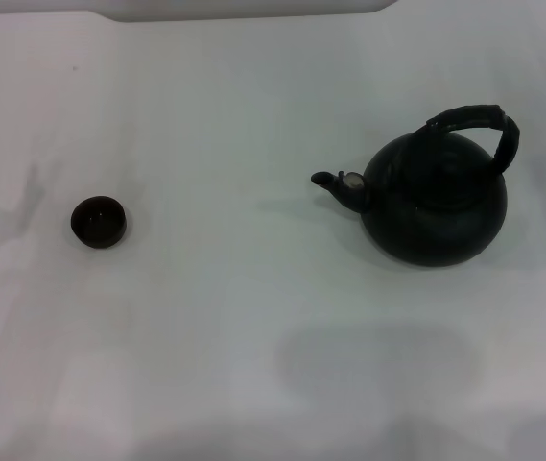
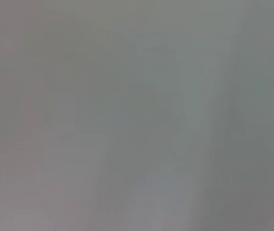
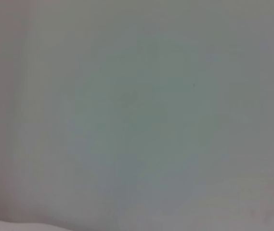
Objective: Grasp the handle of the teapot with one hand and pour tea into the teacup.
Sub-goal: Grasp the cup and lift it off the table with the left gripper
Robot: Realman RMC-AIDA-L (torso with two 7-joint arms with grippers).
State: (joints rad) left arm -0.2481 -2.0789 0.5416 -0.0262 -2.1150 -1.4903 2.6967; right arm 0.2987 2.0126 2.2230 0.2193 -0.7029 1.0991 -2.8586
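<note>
Nothing of the task looks done yet. The teapot (image 1: 435, 204) stands upright on the white tabletop (image 1: 253, 327) at the right, its short spout pointing left toward the teacup (image 1: 98, 221), which sits well apart at the left. The handle (image 1: 479, 127) arches over the teapot's far right side, free and untouched. Neither tool appears in the head view apart from a small dark shape at the far left edge, too little to identify, and both wrist views show only a blank pale surface, so whether the left or right tool is open or closed cannot be told. Still to come, by my judgement: reaching the handle, gripping it, carrying the teapot to the teacup and tilting it. No brand, label or writing is readable anywhere
</note>
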